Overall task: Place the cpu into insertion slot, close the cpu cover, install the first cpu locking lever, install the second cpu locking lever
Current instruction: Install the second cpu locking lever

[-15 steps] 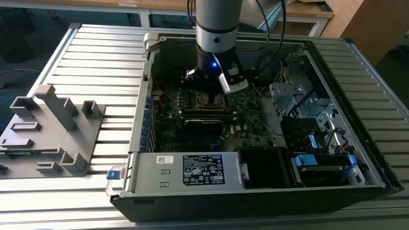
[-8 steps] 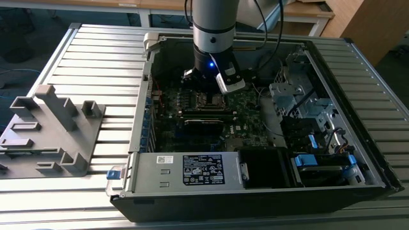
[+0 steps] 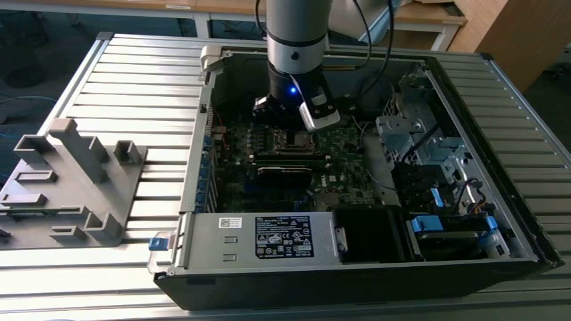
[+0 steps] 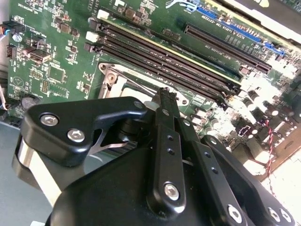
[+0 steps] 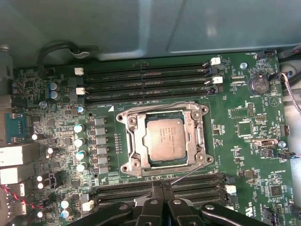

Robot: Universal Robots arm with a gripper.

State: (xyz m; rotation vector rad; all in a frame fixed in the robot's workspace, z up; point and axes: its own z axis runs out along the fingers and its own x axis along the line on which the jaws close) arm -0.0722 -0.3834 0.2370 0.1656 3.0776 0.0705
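On the slatted desk [image 3: 125,80], at the exterior view's left of the open computer case [image 3: 499,221], stands a grey plastic fixture [image 3: 76,184]. Inside the case lies the green motherboard [image 3: 344,170], and the arm reaches down over it, just above the insertion slot [image 3: 293,140].

In the first wrist view the cpu [image 5: 164,139] sits flat in the insertion slot [image 5: 123,141], its dull metal top showing through the window of the cpu cover [image 5: 134,139], which lies closed over the socket. A thin wire locking lever [image 5: 188,175] slants across the socket's corner nearest the claw [image 5: 159,192]. Memory slots [image 5: 146,82] run along both long sides of the socket. The claw's black fingers [image 5: 157,200] sit together at the socket's edge, holding nothing; in the second wrist view they stand over the cover's corner [image 4: 109,75].
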